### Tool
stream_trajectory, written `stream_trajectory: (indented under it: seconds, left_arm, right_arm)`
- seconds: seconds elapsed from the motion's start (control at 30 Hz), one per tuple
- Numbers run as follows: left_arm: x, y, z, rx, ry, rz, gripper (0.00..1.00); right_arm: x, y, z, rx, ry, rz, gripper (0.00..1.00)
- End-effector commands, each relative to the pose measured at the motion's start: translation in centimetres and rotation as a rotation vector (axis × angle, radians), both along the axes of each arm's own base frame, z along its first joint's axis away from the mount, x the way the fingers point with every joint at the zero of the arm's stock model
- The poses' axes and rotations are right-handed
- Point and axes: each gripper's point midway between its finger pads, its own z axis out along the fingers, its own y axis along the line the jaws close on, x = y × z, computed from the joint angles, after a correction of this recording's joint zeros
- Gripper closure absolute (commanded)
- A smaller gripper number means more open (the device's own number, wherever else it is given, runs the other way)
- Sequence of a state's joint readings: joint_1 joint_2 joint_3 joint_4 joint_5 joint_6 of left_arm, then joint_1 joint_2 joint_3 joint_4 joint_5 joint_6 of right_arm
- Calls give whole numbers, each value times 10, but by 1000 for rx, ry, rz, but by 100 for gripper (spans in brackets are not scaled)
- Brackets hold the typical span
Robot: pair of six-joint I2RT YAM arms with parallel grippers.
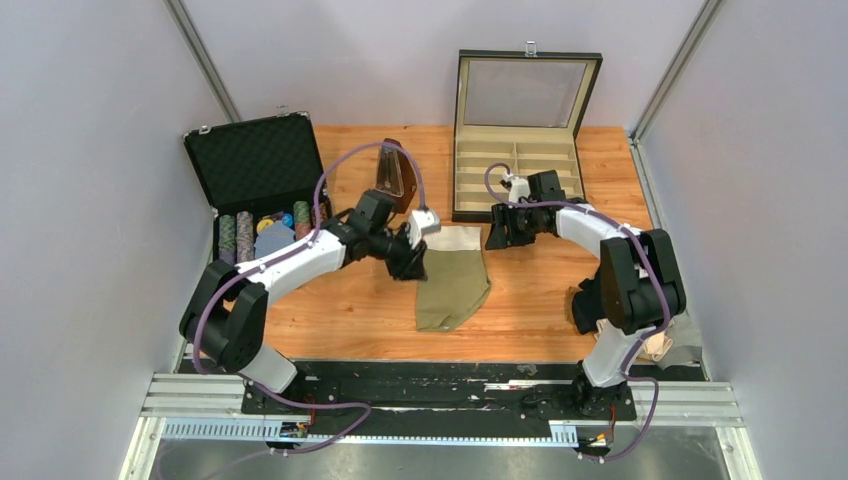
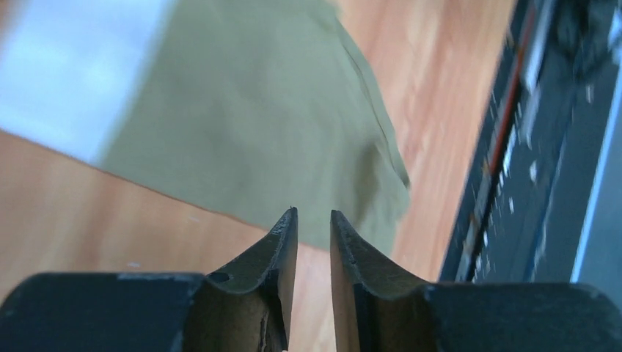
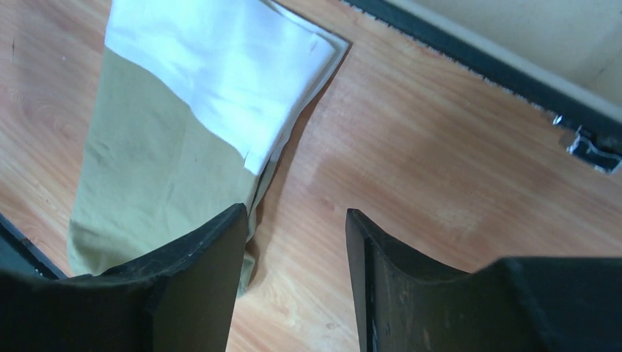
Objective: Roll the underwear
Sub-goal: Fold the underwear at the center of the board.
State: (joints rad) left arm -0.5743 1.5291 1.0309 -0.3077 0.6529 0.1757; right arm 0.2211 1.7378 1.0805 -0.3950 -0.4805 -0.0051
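Top view: the olive underwear point(image 1: 455, 285) is lying flat near the middle of the table point(image 1: 540, 310), folded into a narrow strip running near-to-far, with its pale waistband point(image 1: 455, 238) at the far end. My reading is that it is lying lengthwise like this so a roll can start from one end. The left gripper point(image 1: 410, 262) is hanging over the strip's far-left edge, and the right gripper point(image 1: 497, 238) is sitting just right of the waistband, between the cloth and the open compartment box point(image 1: 515, 212). The two are flanking the far end, probably to take its corners; contact cannot be told from this height. The black case point(image 1: 255, 160) is standing well apart at the far left. Left wrist view: the picture is blurring. The jaws are showing only a narrow slit with nothing in it, so this tool is released and carrying nothing; the olive cloth is lying beyond the tips on the wood. Right wrist view: the jaws are standing clearly parted over bare wood, gripping nothing. The left finger point(image 3: 198, 279) is lying just beside the cloth's right edge, though whether it is touching cannot be told. The waistband is showing white, doubled over the olive panel.
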Motion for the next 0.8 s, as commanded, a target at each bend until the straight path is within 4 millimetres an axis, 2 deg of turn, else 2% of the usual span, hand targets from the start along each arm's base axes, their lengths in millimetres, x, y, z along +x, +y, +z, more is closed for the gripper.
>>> stream_trajectory:
  seconds: [0.0, 0.07, 0.17, 0.27, 0.33, 0.5, 0.67, 0.77]
  left_arm:
    - [-60, 9, -24, 19, -66, -339, 72]
    - [-63, 10, -31, 33, -68, -338, 73]
    - [-64, 7, -34, 36, -67, -352, 76]
    - [-66, 0, -39, 42, -68, -386, 80]
    - [-71, -7, -44, 48, -63, -424, 82]
    - [-91, -22, -63, 73, 6, -503, 87]
    - [-111, -26, -77, 115, 34, -554, 88]
    - [-116, -27, -89, 143, 37, -562, 89]
  right_arm:
    - [26, 11, 12, 33, -69, -1, 48]
    - [25, 12, 11, 33, -73, 4, 51]
    - [28, 10, 25, 25, -120, -10, 62]
    - [26, 19, 41, 77, -150, 33, 69]
    - [19, 29, 43, 117, -137, 74, 73]
    - [6, 45, 29, 151, -100, 168, 83]
    - [19, 47, 20, 119, -119, 183, 87]
    - [26, 48, 10, 109, -107, 186, 88]
